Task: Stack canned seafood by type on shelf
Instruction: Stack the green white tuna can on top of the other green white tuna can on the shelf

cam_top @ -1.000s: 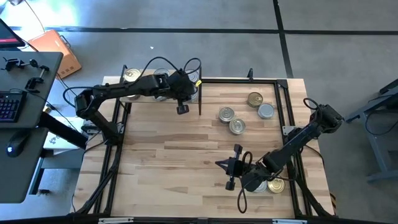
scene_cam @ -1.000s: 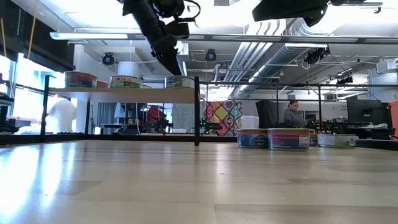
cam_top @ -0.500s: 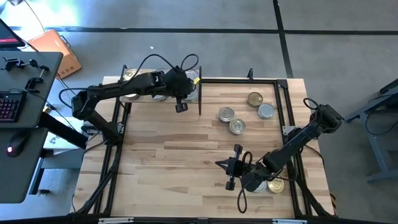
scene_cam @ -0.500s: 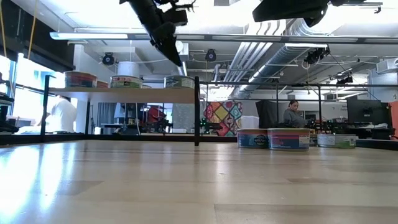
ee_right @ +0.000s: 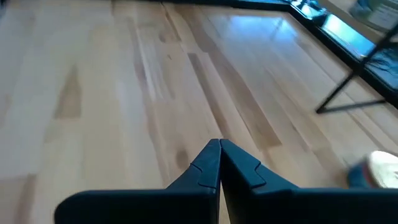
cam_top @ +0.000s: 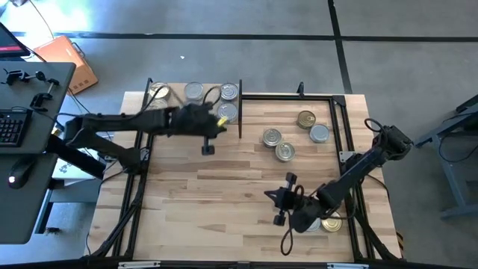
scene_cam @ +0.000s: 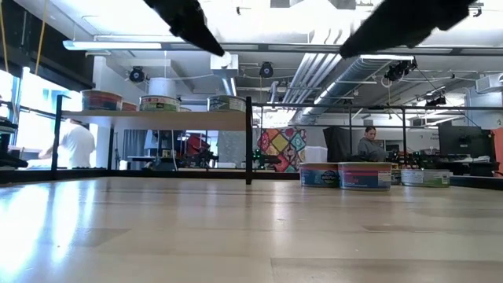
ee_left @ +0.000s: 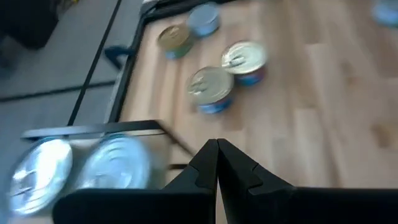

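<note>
The shelf [cam_top: 173, 107] stands at the table's far left. It carries two gold-topped cans [cam_top: 157, 91] and four silver-topped cans [cam_top: 193, 91] [cam_top: 229, 91] [cam_top: 227, 112]. Several more cans rest on the table at the far right, among them a gold one [cam_top: 306, 118] and a silver one [cam_top: 320, 133]. My left gripper [cam_top: 221, 124] is shut and empty, above the shelf's near right corner and pointing toward the table's right. My right gripper [cam_top: 269, 196] is shut and empty over the near right of the table. Two cans [cam_top: 328, 222] lie under the right arm.
The black frame rail [cam_top: 299, 96] runs along the table's far and right edges. The shelf's black upright [scene_cam: 248, 141] stands mid-table in the low view. Bare wood [cam_top: 202, 194] fills the table's middle and near left. People show in the room beyond the table.
My left gripper has drawn back from over the shelf's cans toward the table's near and left side, rising a little and staying shut. More of the shelf's cans now show. My right gripper has tipped slightly without shifting place.
</note>
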Controlling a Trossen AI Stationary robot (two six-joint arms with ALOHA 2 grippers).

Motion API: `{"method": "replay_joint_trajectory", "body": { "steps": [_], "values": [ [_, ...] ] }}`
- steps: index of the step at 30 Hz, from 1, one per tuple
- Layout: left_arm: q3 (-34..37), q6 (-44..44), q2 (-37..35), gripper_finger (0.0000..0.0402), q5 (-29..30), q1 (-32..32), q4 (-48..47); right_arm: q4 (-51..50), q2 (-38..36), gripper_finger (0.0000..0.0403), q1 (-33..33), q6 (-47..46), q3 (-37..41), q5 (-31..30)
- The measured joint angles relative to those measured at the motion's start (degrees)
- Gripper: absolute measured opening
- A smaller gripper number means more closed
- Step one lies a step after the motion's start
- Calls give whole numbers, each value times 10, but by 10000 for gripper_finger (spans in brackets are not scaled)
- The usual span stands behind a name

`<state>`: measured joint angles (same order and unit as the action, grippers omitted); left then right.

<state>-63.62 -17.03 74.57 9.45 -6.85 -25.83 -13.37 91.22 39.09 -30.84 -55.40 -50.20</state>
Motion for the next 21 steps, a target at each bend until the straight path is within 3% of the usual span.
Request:
{"method": "replay_joint_trajectory", "body": {
  "steps": [7, 14, 18, 21],
  "values": [
    [138, 20, -63, 0, 34, 123, 167, -113, 0, 0, 14, -93, 0, -36],
    [227, 39, -49, 0, 100, 280, 360, -283, 0, 0, 24, -262, 0, -57],
    [246, 28, -16, 0, 142, 334, 422, -400, 0, 2, 31, -379, 0, -28],
    [247, 25, 17, 0, 148, 351, 443, -453, -5, 13, 41, -431, 0, 27]
  ]
}}
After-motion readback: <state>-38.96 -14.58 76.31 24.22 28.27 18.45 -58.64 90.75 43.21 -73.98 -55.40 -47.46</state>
